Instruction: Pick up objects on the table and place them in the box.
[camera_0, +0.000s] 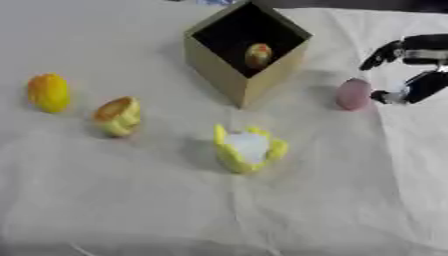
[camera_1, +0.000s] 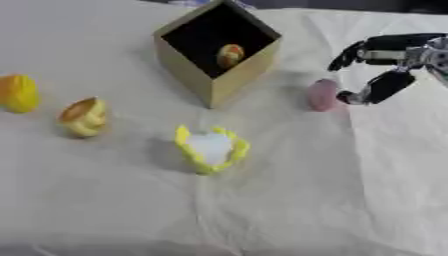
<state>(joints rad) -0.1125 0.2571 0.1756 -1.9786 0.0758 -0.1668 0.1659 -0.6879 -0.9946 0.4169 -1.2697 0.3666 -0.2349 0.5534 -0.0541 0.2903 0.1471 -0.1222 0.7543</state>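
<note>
While one yellow item already sits in the box (camera_0: 219, 60) at upper centre, the right hand (camera_1: 385, 60), fingers spread, reaches the pink ball (camera_1: 321, 95) at right, with three yellow objects (camera_0: 249, 149) left.

Beside the matt cardboard box (camera_0: 229, 75), creased matt cloth (camera_0: 131, 210) is covering the table, and the yellow objects (camera_0: 48, 92) are looking smooth plastic.

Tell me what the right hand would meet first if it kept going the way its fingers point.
Most likely the pink object: the right hand points left toward it, open, its lower fingertip right beside it. Contact can't be told; the box lies farther along.
</note>
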